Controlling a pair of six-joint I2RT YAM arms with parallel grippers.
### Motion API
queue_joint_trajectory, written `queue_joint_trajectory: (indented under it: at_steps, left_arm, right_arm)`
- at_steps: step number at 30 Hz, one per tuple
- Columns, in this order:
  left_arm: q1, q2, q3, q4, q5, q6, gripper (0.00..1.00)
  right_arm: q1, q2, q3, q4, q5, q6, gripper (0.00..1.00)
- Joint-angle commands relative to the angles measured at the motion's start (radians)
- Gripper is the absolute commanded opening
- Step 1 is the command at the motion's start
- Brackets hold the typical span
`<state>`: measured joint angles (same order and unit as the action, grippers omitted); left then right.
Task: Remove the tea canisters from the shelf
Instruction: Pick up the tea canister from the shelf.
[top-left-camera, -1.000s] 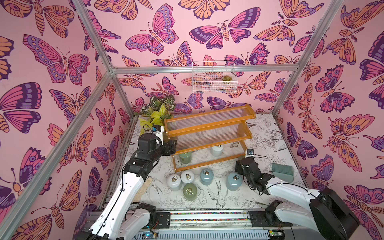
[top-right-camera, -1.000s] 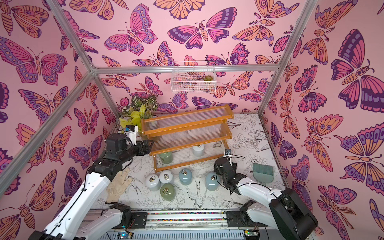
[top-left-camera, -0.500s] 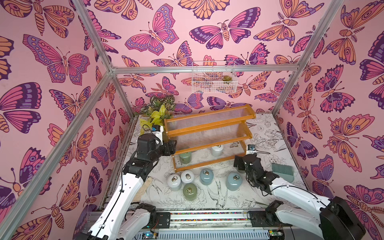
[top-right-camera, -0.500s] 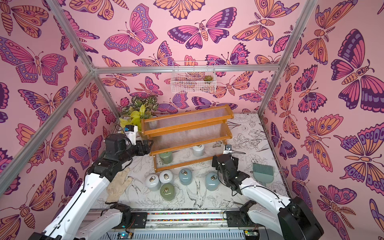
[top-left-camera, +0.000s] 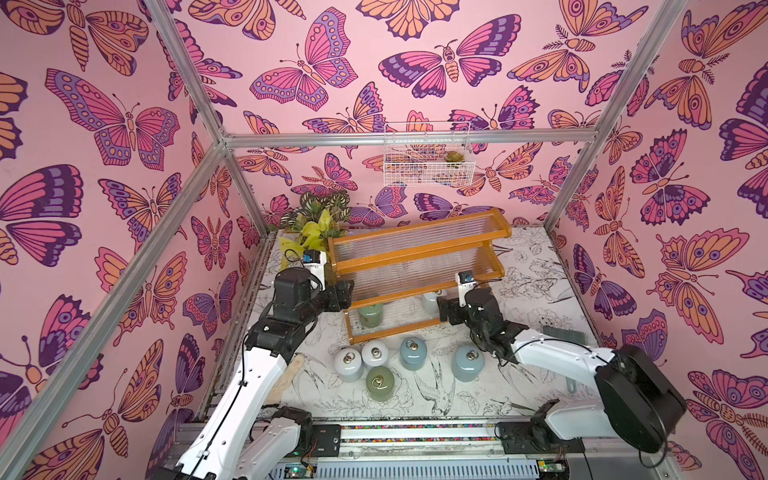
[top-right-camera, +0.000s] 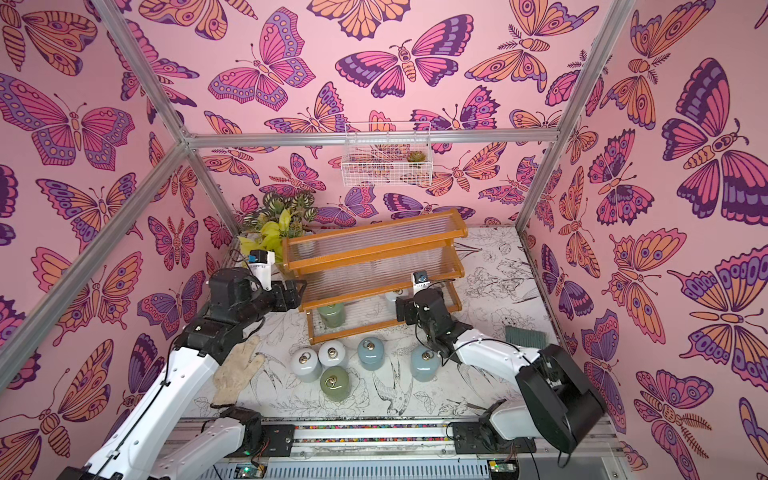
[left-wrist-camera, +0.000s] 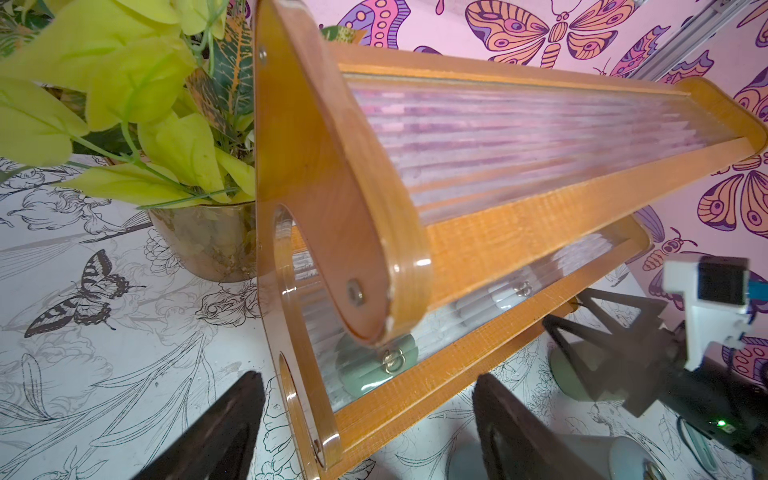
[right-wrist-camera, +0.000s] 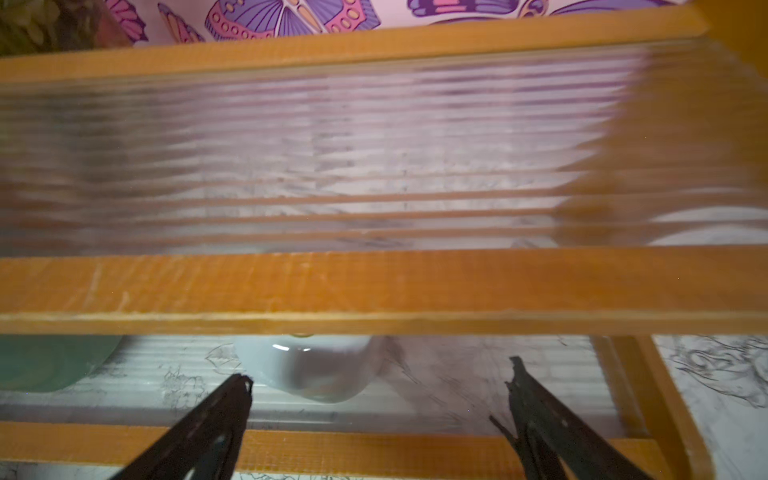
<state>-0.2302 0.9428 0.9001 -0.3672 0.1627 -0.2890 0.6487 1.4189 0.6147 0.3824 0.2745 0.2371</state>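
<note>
**Asker:** Which jars are on the shelf?

**Me:** The shelf (top-left-camera: 415, 266) carries two on its bottom tier. A green canister (top-left-camera: 371, 314) stands toward my left and a white canister (top-left-camera: 430, 297) toward my right. Five more canisters (top-left-camera: 413, 352) stand upright on the tabletop (top-left-camera: 540, 291) just in front of it: two white, two blue and one green, all with lids on.

**Asker:** And your end effectors?

**Me:** My right end effector (right-wrist-camera: 378, 374) is spread wide and holds nothing. It points at the white canister, with its fingers short of the jar's sides. My left end effector (left-wrist-camera: 365, 376) is parted at the shelf's left end, one finger on either side of the frame's front corner. It grips nothing, and I cannot tell whether it touches the wood.

**Asker:** Any other containers?

**Me:** The wire basket (top-left-camera: 428, 174) on the back wall holds a small succulent (top-left-camera: 453, 157). A gold pot (left-wrist-camera: 208, 241) beside the shelf's left end holds the leafy plant (top-left-camera: 316, 220).

**Asker:** Do the views differ?

**Me:** Yes. Only the left wrist view shows the pot, because leaves cover it in both top views. The right wrist view hides the white canister's lid behind a shelf rail. In a top view, a glove (top-right-camera: 237, 372) lies on the tabletop beside my left arm.
</note>
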Motion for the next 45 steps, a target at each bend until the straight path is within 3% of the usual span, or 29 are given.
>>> queue_joint_trajectory:
  at_steps: [1, 8, 19, 24, 29, 31, 45]
  left_arm:
    - [-0.003, -0.018, -0.004, 0.007, -0.011, 0.014, 0.83]
    - [-0.003, -0.022, -0.006, 0.007, -0.005, 0.009, 0.83]
    - [-0.004, -0.029, -0.013, 0.006, -0.011, 0.009, 0.83]
    - [-0.004, -0.018, -0.008, 0.006, -0.012, 0.008, 0.83]
    - [-0.004, -0.013, -0.001, 0.006, -0.020, 0.013, 0.84]
    - [-0.003, -0.007, 0.004, 0.005, -0.021, 0.016, 0.84]
    - [-0.004, 0.004, 0.015, 0.006, -0.037, 0.021, 0.84]
  right_arm:
    - [0.030, 0.064, 0.008, 0.200, -0.017, -0.067, 0.99]
    - [0.047, 0.228, 0.064, 0.295, 0.048, -0.091, 0.99]
    - [0.047, 0.357, 0.117, 0.363, 0.120, -0.110, 0.99]
    - [0.047, 0.359, 0.112, 0.355, 0.139, -0.114, 0.87]
    - [0.047, 0.338, 0.089, 0.368, 0.123, -0.128, 0.60]
    - [0.047, 0.327, 0.088, 0.367, 0.104, -0.137, 0.53]
    - [0.055, 0.054, 0.036, 0.197, -0.153, -0.170, 0.48]
